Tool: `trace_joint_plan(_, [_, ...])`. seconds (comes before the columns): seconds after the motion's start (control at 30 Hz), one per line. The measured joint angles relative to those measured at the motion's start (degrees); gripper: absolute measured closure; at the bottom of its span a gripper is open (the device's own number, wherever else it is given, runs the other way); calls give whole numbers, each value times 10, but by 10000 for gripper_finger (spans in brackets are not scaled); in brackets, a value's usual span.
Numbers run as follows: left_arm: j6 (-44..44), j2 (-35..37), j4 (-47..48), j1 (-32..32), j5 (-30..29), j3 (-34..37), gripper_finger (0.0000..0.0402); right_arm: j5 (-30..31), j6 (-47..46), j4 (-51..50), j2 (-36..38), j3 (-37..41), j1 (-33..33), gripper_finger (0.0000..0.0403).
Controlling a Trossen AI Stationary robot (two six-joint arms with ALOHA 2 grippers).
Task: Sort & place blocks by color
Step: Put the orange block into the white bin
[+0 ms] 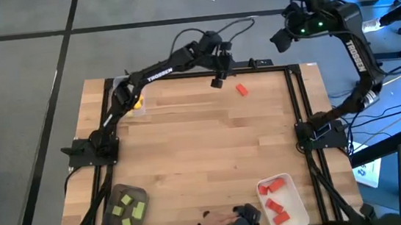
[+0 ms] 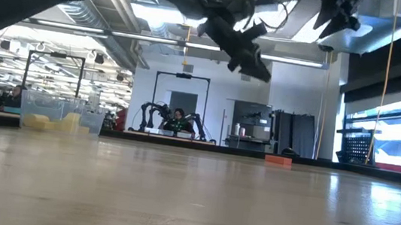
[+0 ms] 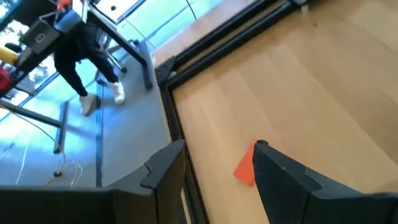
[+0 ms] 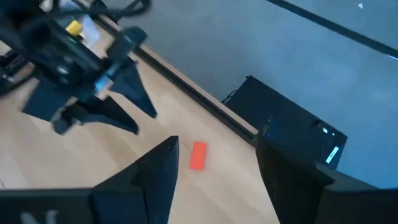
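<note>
One red block [image 1: 242,89] left loose — just beside left gripper [image 1: 217,80], jaws spread, empty, poised above for pickup. Right gripper [image 1: 282,39] spread too, parked off-table.

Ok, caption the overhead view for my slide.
Left hand hovers open near the last loose red block; the other blocks sit sorted in trays.

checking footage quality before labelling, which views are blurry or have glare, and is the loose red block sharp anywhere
High view: even light, the red block small but crisp. Low view: near tabletop out of focus, left arm dark against bright ceiling lights, block only a thin orange sliver. Left wrist view: soft, block half hidden behind a finger. Right wrist view: own fingers blurred, block fairly clear.
</note>
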State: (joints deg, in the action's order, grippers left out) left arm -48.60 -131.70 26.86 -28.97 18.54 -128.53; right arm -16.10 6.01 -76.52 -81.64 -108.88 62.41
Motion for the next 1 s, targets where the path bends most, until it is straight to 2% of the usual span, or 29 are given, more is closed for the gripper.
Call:
trace_joint_plan(0.13, [2, -6, -5, 4, -4, 0, 226, -9, -28, 0, 10, 0, 0, 189])
trace_joint_plan(0.3, [17, -14, -13, 5, 38, -1, 226, -23, -28, -5, 11, 0, 0, 189])
trace_joint_plan(0.53, [38, -71, -19, 7, 22, 0, 226, -25, -30, -9, 10, 0, 0, 189])
trace_joint_plan(0.77, [79, -99, -64, 11, 6, 1, 226, -26, -44, -11, 10, 0, 0, 189])
trace_joint_plan(1.0, [107, -98, -174, 22, 2, 0, 226, -26, -44, -11, 10, 0, 0, 189])
